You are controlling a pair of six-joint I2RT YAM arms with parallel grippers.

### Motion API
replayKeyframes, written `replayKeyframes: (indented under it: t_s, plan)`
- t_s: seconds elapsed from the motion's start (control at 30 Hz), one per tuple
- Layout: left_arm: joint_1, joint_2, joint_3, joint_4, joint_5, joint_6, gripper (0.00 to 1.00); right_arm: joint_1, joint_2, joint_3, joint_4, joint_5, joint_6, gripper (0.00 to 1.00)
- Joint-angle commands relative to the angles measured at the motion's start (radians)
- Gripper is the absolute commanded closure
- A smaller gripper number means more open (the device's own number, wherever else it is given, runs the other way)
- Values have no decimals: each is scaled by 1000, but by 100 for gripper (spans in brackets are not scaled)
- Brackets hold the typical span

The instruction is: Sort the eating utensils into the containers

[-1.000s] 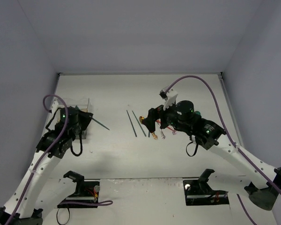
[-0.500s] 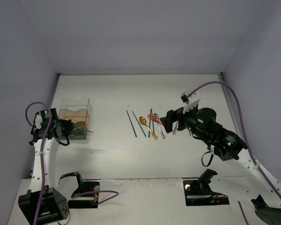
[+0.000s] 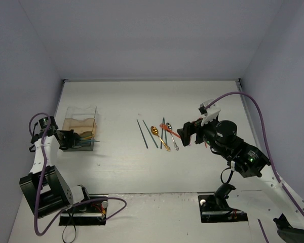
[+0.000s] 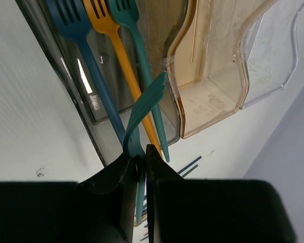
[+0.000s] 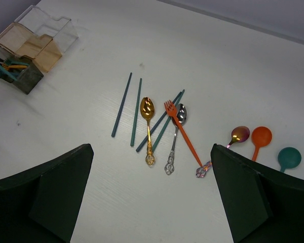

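My left gripper point(image 4: 140, 158) is shut on the handle of a teal fork point(image 4: 148, 97), whose tines reach over the near end of the container point(image 4: 207, 101). In that box's grey compartment lie a blue fork point(image 4: 85, 53), an orange fork point(image 4: 122, 63) and another teal fork point(image 4: 144, 66). From above, the left gripper point(image 3: 66, 137) sits over the left part of the container point(image 3: 81, 109). My right gripper point(image 5: 152, 197) is open, hovering over the loose utensils: two dark chopsticks point(image 5: 121, 105), a gold spoon point(image 5: 148, 126), an orange fork point(image 5: 183, 134) and a silver spoon point(image 5: 176, 136).
Two more chopsticks point(image 5: 163, 125) lie crossed under the spoons. At the right lie an iridescent spoon point(image 5: 235, 137), an orange spoon point(image 5: 259, 139) and a teal spoon point(image 5: 288, 158). The box's tan and clear compartments hold nothing. Walls close in the table's left, back and right sides.
The left arm has drawn back to over the left part of the container, still gripping its utensil. The right arm has pulled back to the right, off the utensil cluster.
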Motion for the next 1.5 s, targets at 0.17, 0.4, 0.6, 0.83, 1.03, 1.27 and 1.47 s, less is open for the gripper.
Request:
replayKeyframes:
  t_s: [0.17,0.4,0.6,0.83,1.03,1.27,1.47]
  plan:
    - [77,26,13,51,35,-29,89,-4,-29,-9,34,57,-23,0]
    - [97,55,17,52,57,-18,80,-3,-32,-11,31,61,-28,0]
    - [99,50,25,52,59,-16,70,-2,-34,-19,31,61,-28,0]
    - [97,-23,89,1,70,12,48,-2,-13,-13,27,67,-16,0]
    - [70,-162,234,-80,70,185,25,-5,87,6,7,64,41,0]
    - [-118,-281,354,-152,12,513,16,-57,247,25,-11,4,134,1]
    - [-283,-385,349,-209,-33,714,16,-182,454,56,-19,-162,177,7]
